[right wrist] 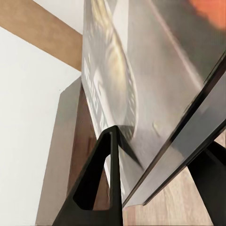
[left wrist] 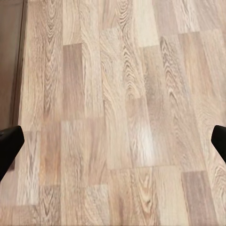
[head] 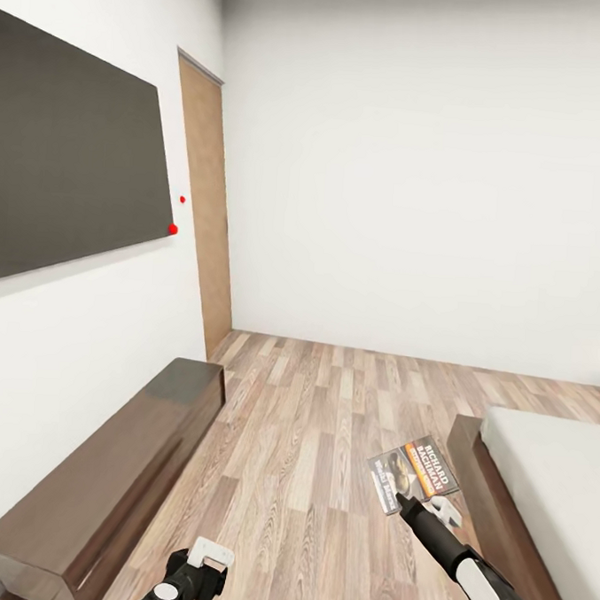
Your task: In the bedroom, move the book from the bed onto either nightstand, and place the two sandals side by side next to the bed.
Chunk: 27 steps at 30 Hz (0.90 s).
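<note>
The right gripper (head: 428, 506) pinches the thin grey paperback book with an orange band and white lettering (head: 414, 474), holding it tilted above the brown wood-plank floor (head: 309, 443), just beside the dark brown wooden bed with a pale mattress (head: 547, 475). In the right wrist view its glossy cover (right wrist: 141, 84) sits clamped between the black fingers (right wrist: 101, 183). The left gripper (head: 204, 568) hangs low over the floor with its fingertips (left wrist: 9, 146) spread wide.

White walls (head: 414, 183), wood-plank floor (head: 309, 443), light wooden door (head: 204, 205), dark wall panel (head: 69, 153), long low dark cabinet (head: 102, 492).
</note>
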Motion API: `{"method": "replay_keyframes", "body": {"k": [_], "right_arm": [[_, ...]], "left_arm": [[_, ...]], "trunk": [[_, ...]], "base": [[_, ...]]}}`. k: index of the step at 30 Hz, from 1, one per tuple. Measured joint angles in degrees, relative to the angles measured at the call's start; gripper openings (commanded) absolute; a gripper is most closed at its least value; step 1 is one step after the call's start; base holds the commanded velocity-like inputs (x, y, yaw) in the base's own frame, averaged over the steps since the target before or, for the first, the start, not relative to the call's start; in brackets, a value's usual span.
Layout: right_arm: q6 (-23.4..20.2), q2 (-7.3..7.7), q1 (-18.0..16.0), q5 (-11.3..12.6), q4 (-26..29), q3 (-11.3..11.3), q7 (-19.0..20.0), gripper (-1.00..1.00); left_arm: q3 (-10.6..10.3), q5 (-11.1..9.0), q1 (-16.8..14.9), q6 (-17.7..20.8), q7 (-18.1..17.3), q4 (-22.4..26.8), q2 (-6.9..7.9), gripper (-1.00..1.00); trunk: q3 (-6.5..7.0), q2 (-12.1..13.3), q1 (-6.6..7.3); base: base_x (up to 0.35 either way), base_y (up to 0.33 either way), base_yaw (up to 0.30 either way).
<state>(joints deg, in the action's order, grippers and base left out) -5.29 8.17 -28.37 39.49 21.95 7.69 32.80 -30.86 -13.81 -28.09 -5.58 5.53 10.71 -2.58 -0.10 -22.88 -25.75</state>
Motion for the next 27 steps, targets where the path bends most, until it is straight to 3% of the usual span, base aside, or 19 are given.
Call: {"method": "replay_keyframes", "body": {"k": [6,27], "right_arm": [[-0.22,-0.02,-0.03,-0.04,0.35,-0.26,-3.03,-1.0],[0.12,-0.83,0.0,-0.25,0.53,-0.66,-3.45,-1.0]], "left_arm": [[0.01,0.0,0.0,0.0,0.0,-0.07,-0.05,1.0],[0.02,0.0,0.02,0.43,-0.39,-0.14,-0.38,1.0]], "trunk": [[0.0,0.0,0.0],[0.0,0.0,-0.01]], "base": [[0.109,0.0,0.0],[0.088,0.0,0.0]]}}
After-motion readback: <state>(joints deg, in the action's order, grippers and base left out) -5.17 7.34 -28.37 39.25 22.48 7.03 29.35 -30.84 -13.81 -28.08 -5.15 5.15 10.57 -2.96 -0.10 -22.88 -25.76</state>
